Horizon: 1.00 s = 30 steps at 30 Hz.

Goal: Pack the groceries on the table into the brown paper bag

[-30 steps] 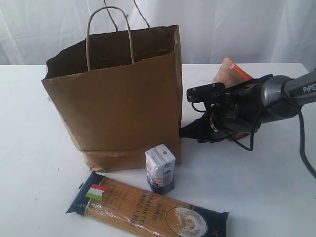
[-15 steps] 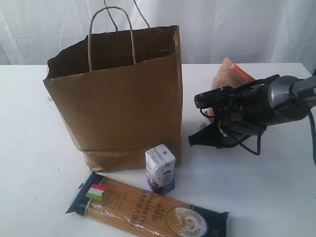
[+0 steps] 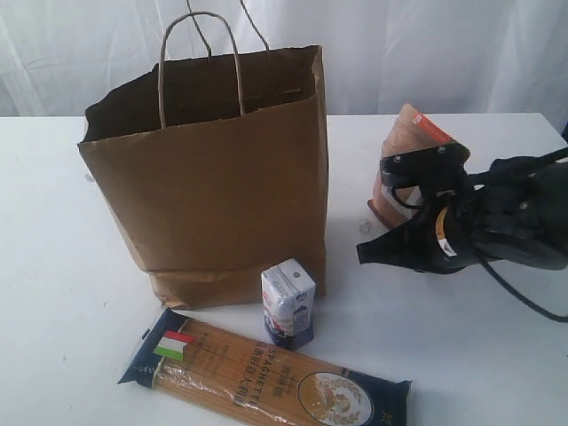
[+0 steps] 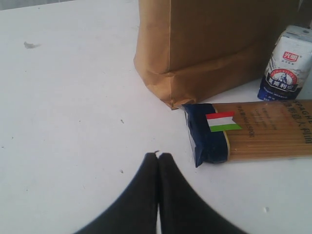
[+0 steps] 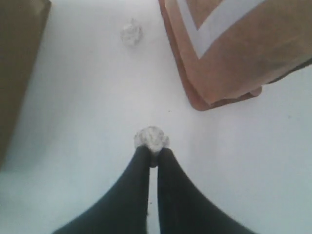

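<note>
Brown pouch (image 3: 410, 138) — lower part behind arm (image 3: 524, 222).

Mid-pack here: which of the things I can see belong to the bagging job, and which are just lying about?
Belongs to the job:
brown paper bag
spaghetti packet
small white-purple carton
brown pouch

Lying about:
crumpled whitish scrap, between bag and pouch
second crumpled scrap, at the tips of the right gripper

The right gripper (image 3: 360, 254) has pulled back from the brown paper bag (image 3: 213, 177) and closed.
</note>
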### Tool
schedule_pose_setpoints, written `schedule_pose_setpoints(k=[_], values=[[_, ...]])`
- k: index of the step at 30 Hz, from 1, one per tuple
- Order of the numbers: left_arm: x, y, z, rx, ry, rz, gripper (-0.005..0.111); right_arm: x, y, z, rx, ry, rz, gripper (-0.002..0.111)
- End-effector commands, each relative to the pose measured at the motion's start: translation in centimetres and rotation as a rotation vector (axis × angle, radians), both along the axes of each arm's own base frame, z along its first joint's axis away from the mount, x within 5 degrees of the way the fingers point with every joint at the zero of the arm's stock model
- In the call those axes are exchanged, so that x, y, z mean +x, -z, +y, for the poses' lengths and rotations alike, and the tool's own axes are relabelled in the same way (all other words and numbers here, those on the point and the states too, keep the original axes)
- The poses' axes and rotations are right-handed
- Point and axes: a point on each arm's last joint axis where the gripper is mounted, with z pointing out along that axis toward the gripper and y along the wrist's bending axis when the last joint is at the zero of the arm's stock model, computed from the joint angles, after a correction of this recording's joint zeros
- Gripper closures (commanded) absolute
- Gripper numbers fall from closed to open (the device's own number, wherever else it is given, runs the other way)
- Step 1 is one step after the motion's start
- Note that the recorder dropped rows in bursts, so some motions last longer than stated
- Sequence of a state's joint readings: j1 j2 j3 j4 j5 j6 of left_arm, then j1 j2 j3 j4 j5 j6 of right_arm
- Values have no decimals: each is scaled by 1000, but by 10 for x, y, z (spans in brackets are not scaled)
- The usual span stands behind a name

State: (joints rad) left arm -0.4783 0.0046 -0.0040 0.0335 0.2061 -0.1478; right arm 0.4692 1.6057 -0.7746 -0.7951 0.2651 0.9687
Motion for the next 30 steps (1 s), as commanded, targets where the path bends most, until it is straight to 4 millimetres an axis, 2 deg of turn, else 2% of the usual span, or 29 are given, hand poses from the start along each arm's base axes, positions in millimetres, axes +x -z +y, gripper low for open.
schedule_pose_setpoints(k=[1, 13, 18, 26, 30], values=[[0, 1, 0, -11, -5, 2, 107, -14, -31, -5, 68, -12, -97, 108], [0, 1, 0, -11, -5, 2, 107, -69, -124, 12, 220, -215, -384, 108], [0, 1, 0, -11, -5, 2, 107, -82, -164, 19, 315, -275, -506, 108], [0, 1, 0, -11, -5, 2, 107, -78, -203, 47, 391, -382, -610, 108], [0, 1, 0, -11, -5, 2, 107, -55, -210, 71, 385, -391, -610, 108]])
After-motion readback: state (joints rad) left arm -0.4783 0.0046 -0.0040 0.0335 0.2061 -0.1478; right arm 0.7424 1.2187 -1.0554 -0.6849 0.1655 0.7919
